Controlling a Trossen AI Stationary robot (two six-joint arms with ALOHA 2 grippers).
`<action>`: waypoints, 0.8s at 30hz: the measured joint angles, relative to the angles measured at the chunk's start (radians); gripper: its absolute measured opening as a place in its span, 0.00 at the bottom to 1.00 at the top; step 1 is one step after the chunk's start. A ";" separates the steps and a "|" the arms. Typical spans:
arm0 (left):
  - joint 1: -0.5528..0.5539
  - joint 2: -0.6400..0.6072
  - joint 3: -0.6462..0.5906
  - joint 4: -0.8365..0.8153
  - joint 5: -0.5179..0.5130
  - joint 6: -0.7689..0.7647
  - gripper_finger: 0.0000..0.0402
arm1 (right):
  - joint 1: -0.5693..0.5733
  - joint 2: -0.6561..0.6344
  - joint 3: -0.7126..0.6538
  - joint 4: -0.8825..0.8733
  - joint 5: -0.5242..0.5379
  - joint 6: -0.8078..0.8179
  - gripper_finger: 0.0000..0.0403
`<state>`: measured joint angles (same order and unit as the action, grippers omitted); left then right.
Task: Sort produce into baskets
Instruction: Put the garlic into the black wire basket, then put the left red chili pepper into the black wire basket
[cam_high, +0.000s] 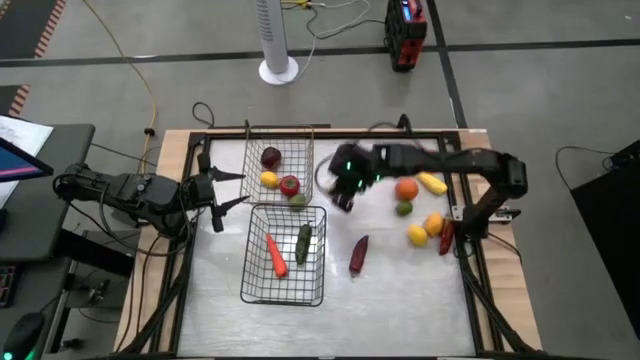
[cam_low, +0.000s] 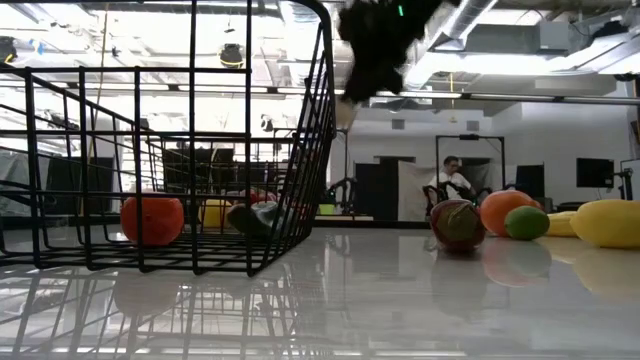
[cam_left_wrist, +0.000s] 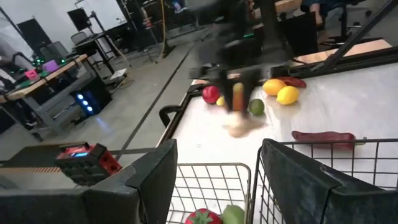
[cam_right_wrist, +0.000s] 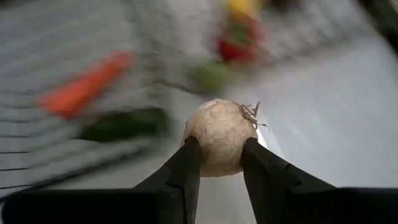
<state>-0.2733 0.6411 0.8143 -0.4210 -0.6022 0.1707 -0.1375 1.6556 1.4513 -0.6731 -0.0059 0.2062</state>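
Note:
My right gripper (cam_high: 343, 200) is shut on a pale cream round piece with a rooty tuft (cam_right_wrist: 219, 135), above the table between the loose produce and the two wire baskets. The far basket (cam_high: 254, 150) holds round dark red, yellow, red and green pieces. The near basket (cam_high: 252, 280) holds an orange carrot (cam_high: 276, 255) and a green cucumber (cam_high: 303, 243). My left gripper (cam_high: 228, 193) is open and empty at the table's left, beside the baskets. My right gripper pinches the pale round piece by its two opposite sides (cam_right_wrist: 200, 146) between its two fingers. The fingers come from above, pointing down. The piece is lifted clear of the table, as the low view (cam_low: 346, 112) shows.
Loose produce lies on the table's right half: an orange (cam_high: 405, 188), a long yellow piece (cam_high: 432, 182), a green lime (cam_high: 403, 208), a lemon (cam_high: 417, 236), a red chili (cam_high: 446, 238) and a long dark red piece (cam_high: 358, 255). Bare table lies near the front edge.

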 joint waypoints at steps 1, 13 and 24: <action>0.000 0.000 0.000 0.000 0.000 0.000 0.56 | 0.038 0.000 0.000 0.036 0.000 -0.009 0.34; 0.000 0.000 0.000 0.013 0.000 0.002 0.56 | 0.256 0.015 -0.001 0.205 0.052 -0.113 0.45; 0.000 0.000 0.000 0.007 0.001 -0.006 0.56 | 0.247 0.097 0.054 -0.038 0.053 -0.090 0.78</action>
<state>-0.2733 0.6415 0.8143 -0.4135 -0.6016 0.1642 0.1094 1.7531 1.5058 -0.7108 0.0473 0.1161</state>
